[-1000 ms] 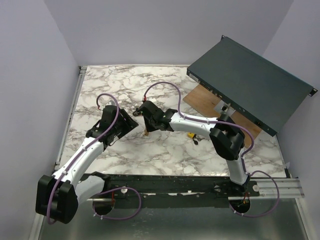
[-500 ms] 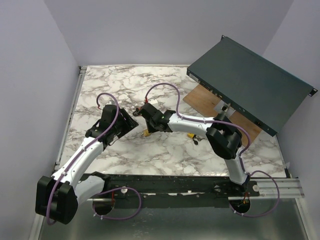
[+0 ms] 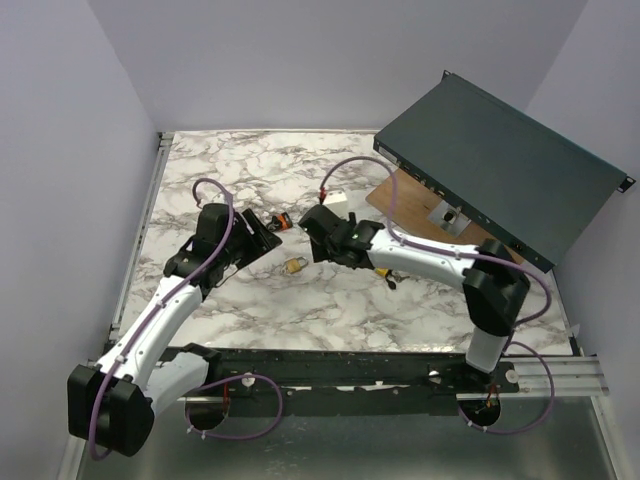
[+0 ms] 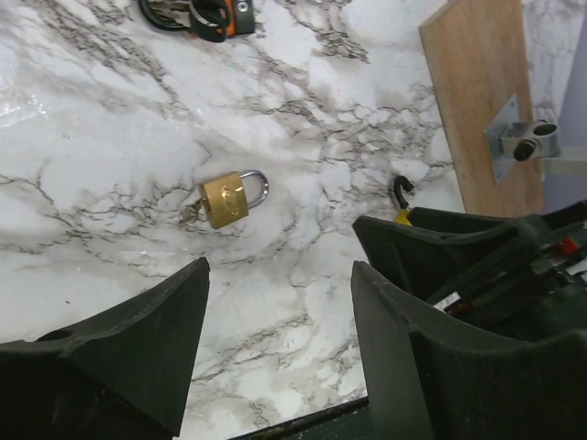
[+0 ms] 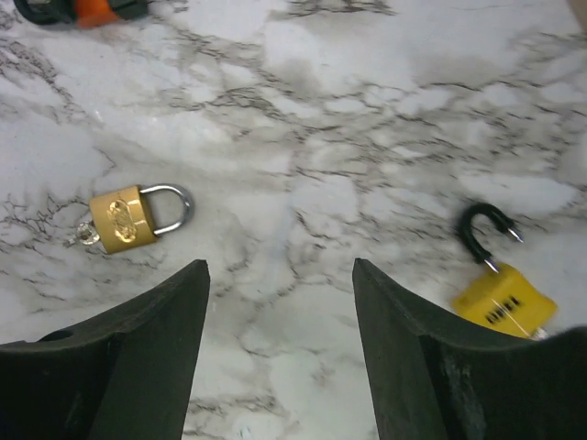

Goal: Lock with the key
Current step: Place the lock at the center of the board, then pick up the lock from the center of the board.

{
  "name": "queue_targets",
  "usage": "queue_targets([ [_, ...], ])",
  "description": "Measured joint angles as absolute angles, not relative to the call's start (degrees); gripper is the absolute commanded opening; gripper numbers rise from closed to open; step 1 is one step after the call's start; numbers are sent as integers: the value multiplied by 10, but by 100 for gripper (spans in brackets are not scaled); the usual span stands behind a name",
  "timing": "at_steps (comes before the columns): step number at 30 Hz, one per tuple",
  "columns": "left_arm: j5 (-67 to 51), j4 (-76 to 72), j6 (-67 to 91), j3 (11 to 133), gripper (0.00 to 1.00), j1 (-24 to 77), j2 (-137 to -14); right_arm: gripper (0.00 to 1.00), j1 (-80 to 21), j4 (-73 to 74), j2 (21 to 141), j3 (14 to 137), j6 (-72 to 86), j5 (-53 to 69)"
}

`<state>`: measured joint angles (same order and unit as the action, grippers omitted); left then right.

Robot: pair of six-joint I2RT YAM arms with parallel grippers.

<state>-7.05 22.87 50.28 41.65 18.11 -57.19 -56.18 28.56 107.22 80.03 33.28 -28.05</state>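
Note:
A brass padlock [image 3: 294,265] lies flat on the marble table [image 3: 230,160] between both arms, its steel shackle pushed in. A small silver key [image 5: 81,236] sticks out of its base. In the left wrist view the padlock [image 4: 225,200] lies ahead of my left gripper [image 4: 280,266], which is open with only bare marble between its fingers. My right gripper [image 5: 280,266] is open as well, with the padlock [image 5: 124,220] ahead and to its left, apart from both fingers. In the top view the left gripper [image 3: 262,238] and right gripper [image 3: 310,228] flank the padlock.
A black and orange padlock lies beyond the brass padlock. A yellow padlock [image 5: 500,302] with an open black shackle lies to the right. A wooden board [image 3: 400,195] with a metal hasp [image 4: 523,142] and a dark flat case [image 3: 500,165] stand at the back right.
My right gripper has opened and drawn back to the right, leaving the brass padlock with its key on the table. The left gripper has shifted slightly back.

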Motion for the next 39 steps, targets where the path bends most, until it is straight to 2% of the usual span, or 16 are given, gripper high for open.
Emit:
queue_targets([
  [3, -87, 230, 496, 427, 63, 181, -560, 73, -557, 304, 1005, 757, 369, -324],
  [7, -107, 234, 488, 437, 63, 181, -548, 76, -542, 332, 946, 694, 427, -367],
  [13, -129, 239, 478, 446, 63, 181, -541, 77, -490, 369, 933, 627, 493, -394],
  [18, -136, 251, 472, 447, 63, 181, -533, 79, -482, 376, 933, 616, 517, -399],
  [30, -142, 258, 472, 447, 63, 181, -528, 63, -469, 336, 947, 583, 526, -400],
  [39, -142, 259, 472, 447, 63, 181, -525, 61, -457, 291, 965, 565, 516, -395],
])
